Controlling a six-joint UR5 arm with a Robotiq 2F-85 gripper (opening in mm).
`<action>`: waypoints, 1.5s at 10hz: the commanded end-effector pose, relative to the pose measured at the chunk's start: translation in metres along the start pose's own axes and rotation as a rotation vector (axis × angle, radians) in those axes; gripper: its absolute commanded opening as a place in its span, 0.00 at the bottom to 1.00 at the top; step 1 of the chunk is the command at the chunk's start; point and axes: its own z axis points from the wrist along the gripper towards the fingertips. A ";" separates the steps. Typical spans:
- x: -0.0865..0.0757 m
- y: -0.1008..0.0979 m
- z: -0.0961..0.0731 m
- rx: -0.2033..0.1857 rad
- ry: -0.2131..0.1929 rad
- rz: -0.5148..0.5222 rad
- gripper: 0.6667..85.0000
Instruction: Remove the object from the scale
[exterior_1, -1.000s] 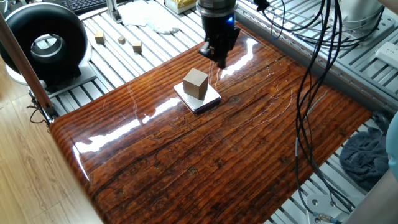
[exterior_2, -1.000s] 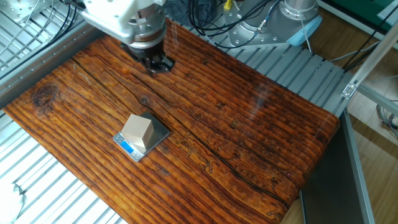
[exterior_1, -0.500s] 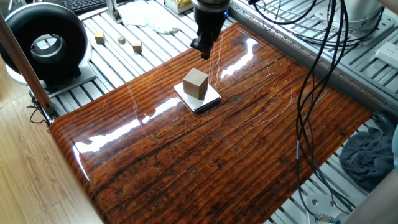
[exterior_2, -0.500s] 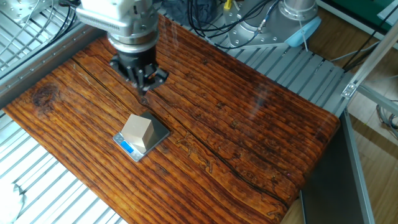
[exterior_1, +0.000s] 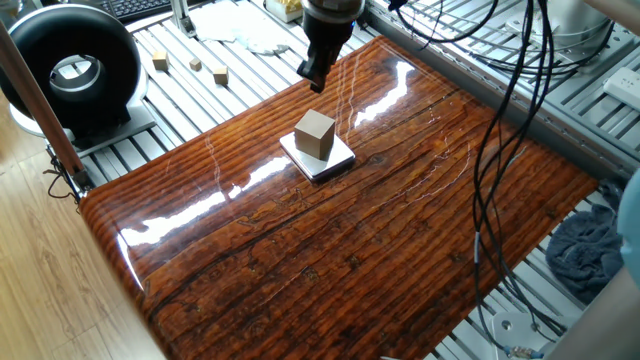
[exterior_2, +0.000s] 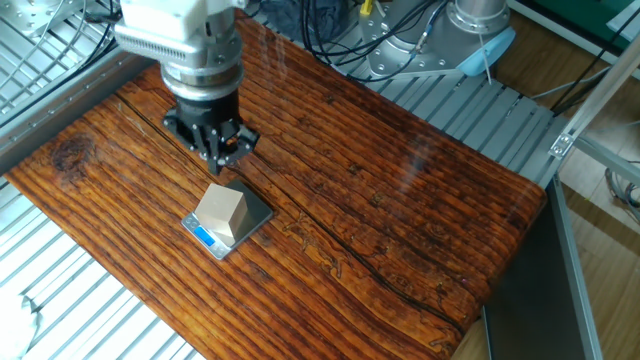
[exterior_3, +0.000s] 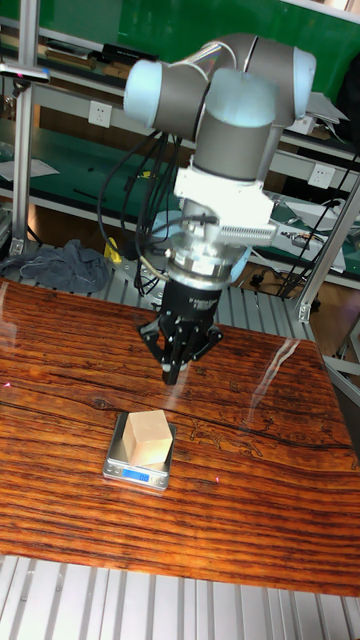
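Observation:
The object, a plain tan wooden cube (exterior_1: 315, 135) (exterior_2: 221, 212) (exterior_3: 146, 441), rests on the scale (exterior_1: 340, 160) (exterior_2: 258, 214) (exterior_3: 140, 473), a thin silver slab on the glossy wooden tabletop. My gripper (exterior_1: 313, 82) (exterior_2: 218, 160) (exterior_3: 170, 378) hangs above the table just behind the cube, pointing down, and does not touch it. Its fingers meet in a point with nothing between them.
A black round device (exterior_1: 70, 70) stands at the table's left. Three small wooden blocks (exterior_1: 195, 65) lie on the metal slats behind, near a white cloth (exterior_1: 240, 28). Black cables (exterior_1: 500, 130) hang over the right side. A grey rag (exterior_1: 590, 250) lies at the right.
My gripper has swung from the far side of the table toward the cube and now hangs closer to it. Cube and scale have not moved.

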 end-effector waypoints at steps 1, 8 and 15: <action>-0.002 0.000 0.017 -0.014 0.007 -0.037 0.67; 0.018 0.011 0.017 -0.066 0.074 0.010 0.96; 0.020 0.010 0.021 -0.060 0.085 0.043 0.98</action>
